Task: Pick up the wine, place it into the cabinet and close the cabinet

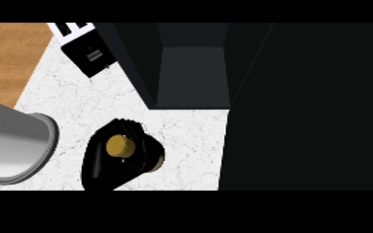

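Scanning left to right across the head view.
Far left: large grey metal object stands at the left edge; no hand shows there, so the left robot hand's state cannot be told.
Upper left: black-and-white appliance (pixel 87 49) sits on the white marble worktop (pixel 87 103), near a wooden surface (pixel 22 54).
Centre-left: black robot hand (pixel 109 160) curled round the wine (pixel 121 146), seen from above as a gold cap in dark glass; fingers clamped on the bottle. Which arm it belongs to: not visible.
Centre: cabinet (pixel 193 71), dark, its opening facing the bottle, well apart from it.
Right: large dark panel (pixel 299 108), probably the cabinet's open door.
Step in hand: pickup, bottle grasped; whether it is off the worktop is unclear.
Next move calls for: carrying the bottle upright up-view into the opening, clear of the side walls.
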Tool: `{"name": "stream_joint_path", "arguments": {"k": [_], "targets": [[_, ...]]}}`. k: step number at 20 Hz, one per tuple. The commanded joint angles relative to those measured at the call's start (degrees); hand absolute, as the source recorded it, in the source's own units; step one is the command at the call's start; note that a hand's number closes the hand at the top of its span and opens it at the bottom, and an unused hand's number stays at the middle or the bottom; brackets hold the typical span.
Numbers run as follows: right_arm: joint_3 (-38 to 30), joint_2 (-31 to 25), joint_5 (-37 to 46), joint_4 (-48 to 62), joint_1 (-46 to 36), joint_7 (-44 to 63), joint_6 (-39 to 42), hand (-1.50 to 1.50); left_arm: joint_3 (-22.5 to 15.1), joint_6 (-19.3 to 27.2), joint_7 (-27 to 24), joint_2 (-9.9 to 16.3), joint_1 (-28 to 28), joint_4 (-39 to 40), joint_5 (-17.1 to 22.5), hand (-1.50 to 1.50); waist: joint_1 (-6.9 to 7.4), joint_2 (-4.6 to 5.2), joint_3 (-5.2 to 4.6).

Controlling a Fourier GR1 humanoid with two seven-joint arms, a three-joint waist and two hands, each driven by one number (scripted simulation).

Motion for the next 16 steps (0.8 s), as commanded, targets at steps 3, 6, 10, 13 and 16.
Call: {"name": "stream_joint_path", "arguments": {"k": [3, 6, 10, 13, 16], "targets": [[0.3, 1.0, -0.9, -3.8, 0.0, 1.4, -0.6, -1.50, -1.5, 4.0, 6.8, -4.7, -7.0, 1.7, -4.4, 1.50, 0.00, 0.04, -0.02], [-3.5, 0.1, -3.3, -3.2, 4.0, -1.2, 2.6, -1.50, -0.5, 5.2, 8.7, -6.5, -12.9, 5.1, -2.8, 1.50, -0.21, 0.04, -0.01], [-1.9, -0.2, -2.5, -3.4, -0.3, 1.6, 1.0, -1.50, 0.0, 10.7, 6.8, -6.6, -21.6, 15.2, -5.0, 1.50, -0.40, 0.11, -0.03], [-7.7, -2.9, -9.0, -4.4, 0.2, 3.5, 1.7, -1.50, 3.1, 8.3, 6.9, -6.6, -22.6, 17.4, -6.4, 1.50, -0.32, 0.06, -0.03], [-3.7, -0.1, -2.4, -3.5, -0.5, 1.9, 0.9, -1.50, -3.6, 15.1, 5.7, -6.6, -24.4, 20.4, -7.3, 1.50, -0.25, 0.06, -0.03]]}}
